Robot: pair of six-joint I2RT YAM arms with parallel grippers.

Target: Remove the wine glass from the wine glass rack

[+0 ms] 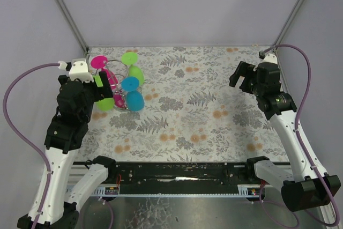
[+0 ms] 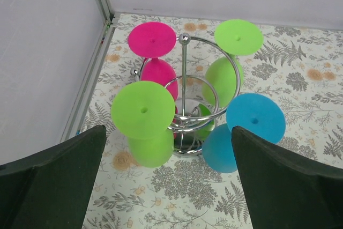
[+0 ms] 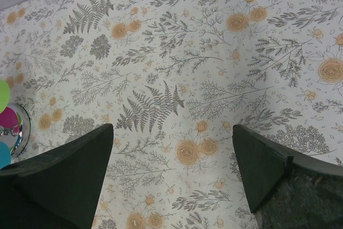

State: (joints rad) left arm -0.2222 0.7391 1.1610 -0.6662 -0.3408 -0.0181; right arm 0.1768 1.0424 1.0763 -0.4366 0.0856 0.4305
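While the approach step is in hand, the left gripper hovers, fingers spread wide, over the thin silver wire wine glass rack at the far-left corner of the table. Its nearest hanging glass, the lime-green wine glass, stem hidden, is probably the target: next, lower and pinch it. Well apart, the right gripper hangs, fingers also spread.

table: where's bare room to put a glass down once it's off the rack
Bare: the middle of the table, from the blue glass across to the right claw, and down to the near edge. Crowded: the far-left corner, where the wine glass rack and its other glasses stand close beside the left claw.
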